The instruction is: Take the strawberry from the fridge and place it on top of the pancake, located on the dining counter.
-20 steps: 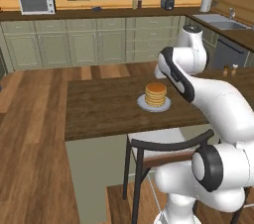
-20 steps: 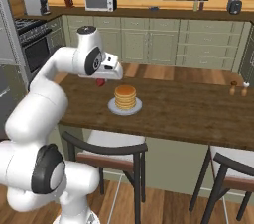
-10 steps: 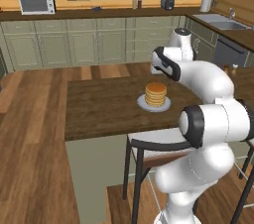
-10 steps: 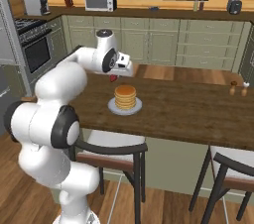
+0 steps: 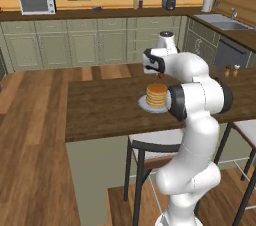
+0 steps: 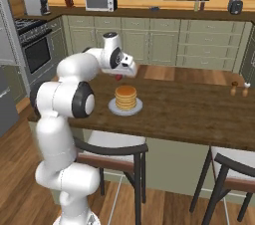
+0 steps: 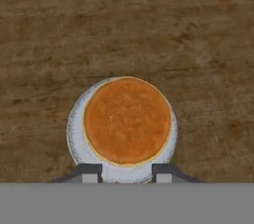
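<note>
Strawberry (image 6: 118,76): a small red spot under the claw (image 6: 121,74), held above the bench (image 6: 199,112) just behind the pancake (image 6: 125,97), clear of the stack.

Going from big to small: the dark wooden bench carries a pale plate (image 7: 74,134), and on it sits the golden pancake stack, its top bare. In the hand view the stack lies just above the fingertips (image 7: 89,171), near the centre. Two small shakers (image 6: 238,89) stand close together at the far right of the bench.

The claw is pinching the strawberry, its jaws drawn close on it.

The berry is probably light, soft and easily bruised, somewhat slick; a gentle pinch across its widest part suits it. Released from height onto the flat stack, it may roll off, so lowering close first seems wise.
</note>
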Available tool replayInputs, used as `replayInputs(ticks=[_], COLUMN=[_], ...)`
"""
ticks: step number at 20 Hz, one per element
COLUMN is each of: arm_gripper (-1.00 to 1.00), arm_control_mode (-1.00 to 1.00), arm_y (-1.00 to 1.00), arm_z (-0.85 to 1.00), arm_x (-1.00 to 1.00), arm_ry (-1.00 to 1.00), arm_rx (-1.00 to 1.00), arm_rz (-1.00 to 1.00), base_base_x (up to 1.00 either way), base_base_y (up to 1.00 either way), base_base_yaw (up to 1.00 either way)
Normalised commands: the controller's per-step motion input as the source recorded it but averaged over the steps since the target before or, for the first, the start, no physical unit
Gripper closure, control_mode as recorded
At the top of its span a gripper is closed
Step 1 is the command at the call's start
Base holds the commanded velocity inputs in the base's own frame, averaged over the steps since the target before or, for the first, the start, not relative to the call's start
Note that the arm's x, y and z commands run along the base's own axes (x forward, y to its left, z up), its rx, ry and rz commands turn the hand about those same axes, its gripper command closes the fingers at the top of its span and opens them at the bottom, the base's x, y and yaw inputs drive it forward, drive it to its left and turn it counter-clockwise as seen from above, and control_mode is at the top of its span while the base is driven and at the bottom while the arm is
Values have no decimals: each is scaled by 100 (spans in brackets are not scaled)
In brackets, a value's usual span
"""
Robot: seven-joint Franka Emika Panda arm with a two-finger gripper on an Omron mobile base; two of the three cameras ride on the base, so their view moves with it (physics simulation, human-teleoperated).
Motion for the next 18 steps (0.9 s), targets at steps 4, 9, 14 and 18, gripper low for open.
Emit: replayInputs(ticks=[4,9,14,18], arm_gripper=[100,100,100,100], arm_control_mode=[-100,-100,-100,-100], arm_y=[-9,-20,-9,0], arm_z=[-46,-30,-26,-45], arm_x=[60,25,19,-19], arm_ry=[12,10,0,3], arm_rx=[0,3,1,0], arm_rz=[-3,0,-1,0], base_base_x=[0,0,0,0], base_base_y=[0,0,0,0], base_base_yaw=[0,0,0,0])
